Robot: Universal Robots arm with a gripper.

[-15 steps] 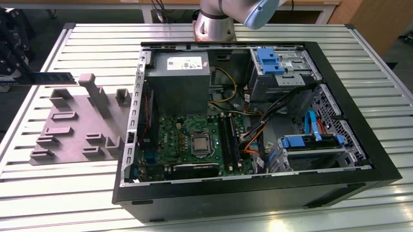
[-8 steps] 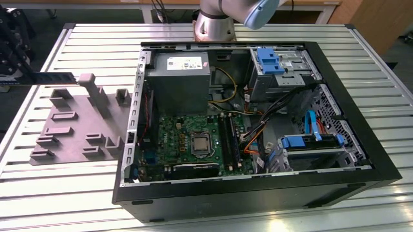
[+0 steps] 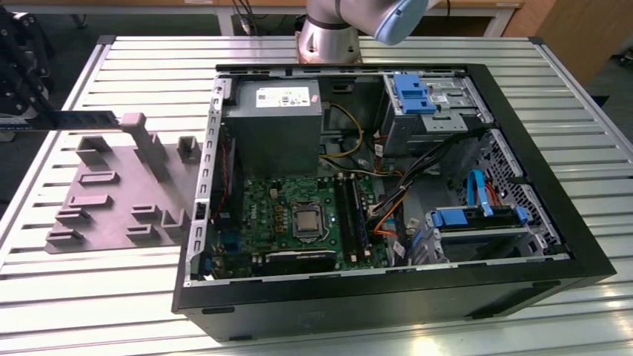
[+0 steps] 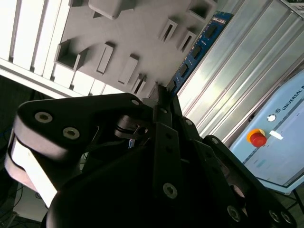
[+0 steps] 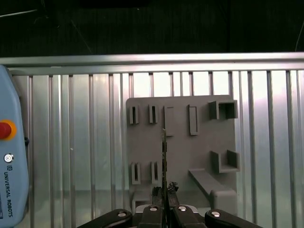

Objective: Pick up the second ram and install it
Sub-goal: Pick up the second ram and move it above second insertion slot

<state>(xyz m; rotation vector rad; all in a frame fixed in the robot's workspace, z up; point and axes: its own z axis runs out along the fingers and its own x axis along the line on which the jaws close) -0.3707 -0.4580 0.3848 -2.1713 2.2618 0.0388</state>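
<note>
The second ram (image 3: pixel 84 119) is a thin blue-green board with dark chips, held level above the table at the exterior view's left. My gripper (image 3: pixel 22 117) is shut on one end of it. It hangs above the grey holder block (image 3: pixel 118 185), clear of the block's slots. In the second wrist view the ram (image 4: pixel 199 45) runs out from the fingertips (image 4: pixel 160 102) over the block (image 4: pixel 128 33). The first wrist view shows the ram (image 5: pixel 164 152) edge-on above the block (image 5: pixel 180 142). The black memory slots (image 3: pixel 351 211) lie on the motherboard (image 3: pixel 287 215) inside the open case.
The open computer case (image 3: pixel 396 297) takes up the middle and right of the slatted metal table (image 3: pixel 99 297), with a power supply (image 3: pixel 272 119), cables and blue drive brackets (image 3: pixel 475 219) inside. The arm's base (image 3: pixel 327 37) stands behind it. A teach pendant (image 5: pixel 7 161) lies beside the block.
</note>
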